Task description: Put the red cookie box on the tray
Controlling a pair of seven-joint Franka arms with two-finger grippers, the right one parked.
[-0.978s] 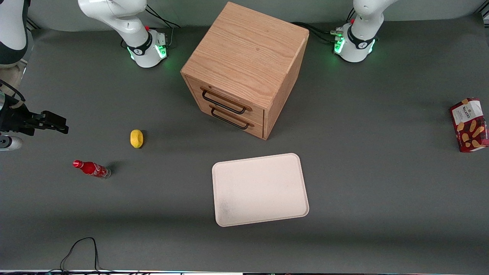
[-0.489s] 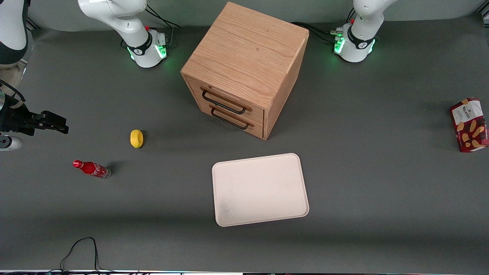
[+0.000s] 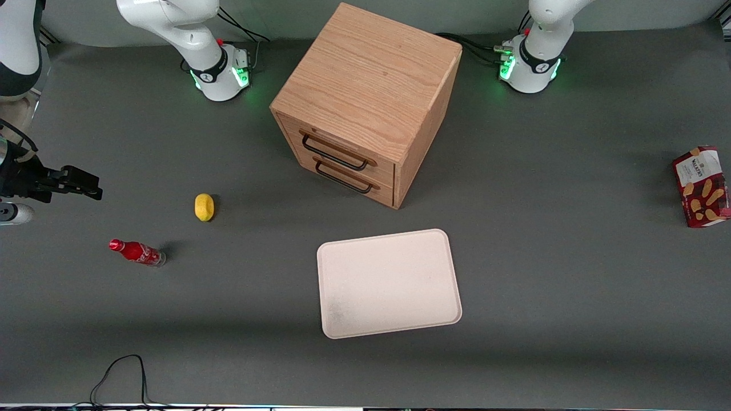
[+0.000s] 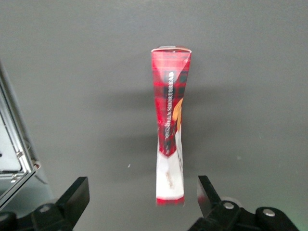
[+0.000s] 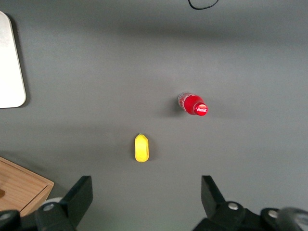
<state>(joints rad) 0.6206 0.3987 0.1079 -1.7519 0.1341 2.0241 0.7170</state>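
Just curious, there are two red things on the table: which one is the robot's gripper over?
The red cookie box, standing on its narrow side under the open gripper; the red soda bottle stands toward the parked arm's end.

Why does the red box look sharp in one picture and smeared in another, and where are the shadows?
In the left wrist view the red cookie box is soft and slightly smeared, with a faint shadow on the table; the open gripper hovers above it. In the front view it is crisp, and the drawer cabinet casts a soft shadow.
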